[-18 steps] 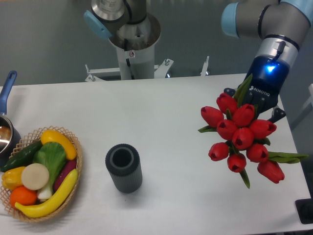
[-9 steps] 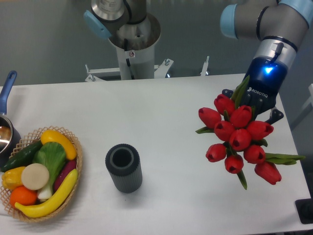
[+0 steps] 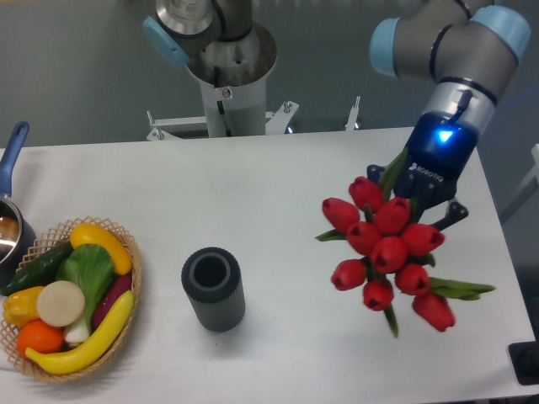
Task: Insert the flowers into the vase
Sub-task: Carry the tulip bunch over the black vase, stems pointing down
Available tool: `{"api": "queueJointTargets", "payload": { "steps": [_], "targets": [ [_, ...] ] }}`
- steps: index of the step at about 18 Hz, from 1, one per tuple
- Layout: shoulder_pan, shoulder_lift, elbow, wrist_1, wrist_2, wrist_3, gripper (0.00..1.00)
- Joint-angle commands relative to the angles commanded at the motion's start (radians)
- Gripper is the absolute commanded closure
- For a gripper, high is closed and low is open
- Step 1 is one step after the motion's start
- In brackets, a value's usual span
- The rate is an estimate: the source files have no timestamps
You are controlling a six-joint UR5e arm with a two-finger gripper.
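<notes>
One gripper, mine, is clamped on the stems of the flowers, its fingers mostly hidden behind the red buds. The bunch hangs above the right part of the table, heads toward the camera. Well apart to the left stands the vase, upright, mouth open. Farther left: the basket of produce.

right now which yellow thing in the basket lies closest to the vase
The long yellow banana along the basket's front right rim; the other yellow pieces sit farther from the vase.
</notes>
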Motion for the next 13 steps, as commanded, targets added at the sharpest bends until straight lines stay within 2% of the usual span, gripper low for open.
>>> {"api": "queueJointTargets", "payload": {
  "steps": [4, 11, 13],
  "targets": [
    [-0.046, -0.023, -0.02, 0.002, -0.146, 0.006, 0.76],
    [-0.071, -0.012, -0.13, 0.008, -0.396, 0.068, 0.76],
    [-0.074, -0.002, -0.159, 0.008, -0.425, 0.072, 0.76]
  ]
}}
